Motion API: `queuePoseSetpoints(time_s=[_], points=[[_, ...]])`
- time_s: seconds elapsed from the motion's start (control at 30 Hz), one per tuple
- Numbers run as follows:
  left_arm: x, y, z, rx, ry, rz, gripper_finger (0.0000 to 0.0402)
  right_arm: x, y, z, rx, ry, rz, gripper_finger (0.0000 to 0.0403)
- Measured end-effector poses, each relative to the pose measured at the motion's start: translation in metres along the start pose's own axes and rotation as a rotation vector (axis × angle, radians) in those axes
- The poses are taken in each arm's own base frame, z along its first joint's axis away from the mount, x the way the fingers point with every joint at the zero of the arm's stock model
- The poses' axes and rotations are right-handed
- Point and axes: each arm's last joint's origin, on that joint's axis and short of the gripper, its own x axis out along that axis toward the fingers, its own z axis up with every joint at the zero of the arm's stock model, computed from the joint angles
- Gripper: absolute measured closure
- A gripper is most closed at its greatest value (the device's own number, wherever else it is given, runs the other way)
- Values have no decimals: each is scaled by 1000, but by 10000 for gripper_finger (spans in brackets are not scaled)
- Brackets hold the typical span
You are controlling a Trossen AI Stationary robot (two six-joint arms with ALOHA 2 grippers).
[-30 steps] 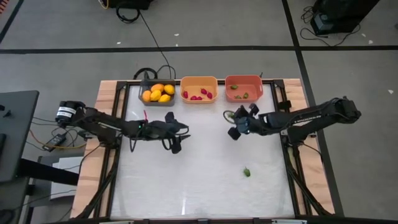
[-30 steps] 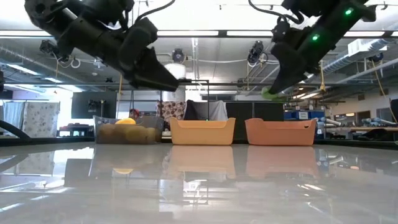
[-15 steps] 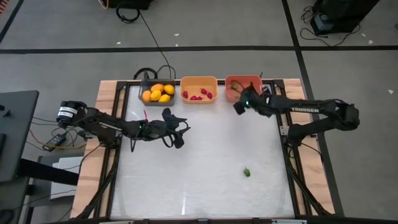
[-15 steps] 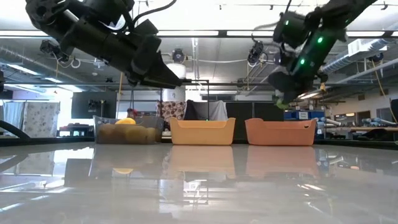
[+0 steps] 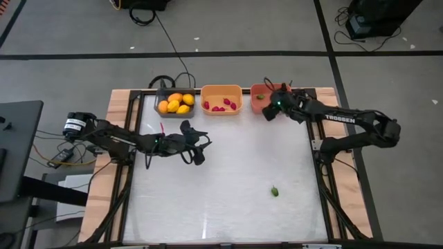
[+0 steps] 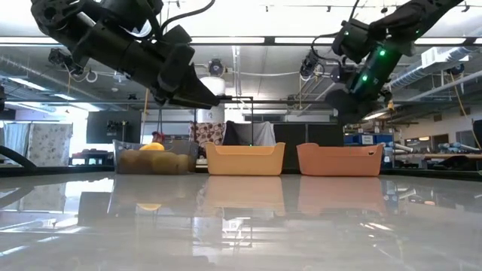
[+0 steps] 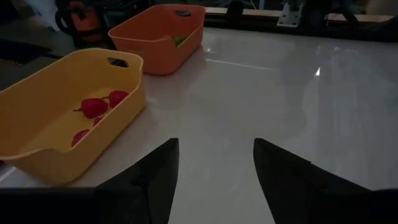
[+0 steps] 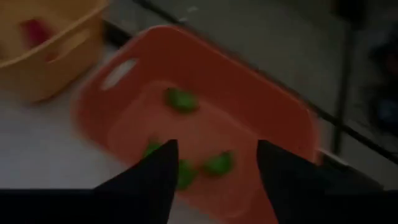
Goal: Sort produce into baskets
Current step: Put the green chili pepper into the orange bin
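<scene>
Three bins stand in a row at the table's far edge. The dark grey bin holds yellow-orange fruits. The orange bin holds red bits. The salmon-red bin holds green bits. One green bit lies alone on the table toward the near right. My right gripper hangs over the salmon-red bin, open and empty; the right wrist view shows green bits in the bin below its fingers. My left gripper hovers open and empty over the table's left middle.
A small thin red thing sticks out from my left arm near the grey bin. The white tabletop lies bare between the arms. In the left wrist view the orange bin and salmon-red bin lie ahead of my left gripper.
My right gripper has gone toward the far edge, from over the table to above the salmon-red bin. The green piece under it a second ago no longer shows at its fingers. My left gripper has tipped its fingers up closer to level and stayed in place.
</scene>
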Motion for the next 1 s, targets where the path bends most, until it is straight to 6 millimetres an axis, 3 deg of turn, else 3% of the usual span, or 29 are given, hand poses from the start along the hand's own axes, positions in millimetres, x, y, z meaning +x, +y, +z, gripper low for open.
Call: queuePoseSetpoints(time_s=[0.2,0.4,0.57,1.0], points=[[0,0,0,-11,2,-12,189,-15,24,-17,-181,139,351,156],[0,-1,0,-12,1,-22,189,-46,49,-49,-241,357,499,167],[0,-1,3,-25,-25,-26,189,-77,68,-76,-139,529,514,174],[0,-2,12,1,-113,-32,189,-152,99,-143,-101,642,576,174]])
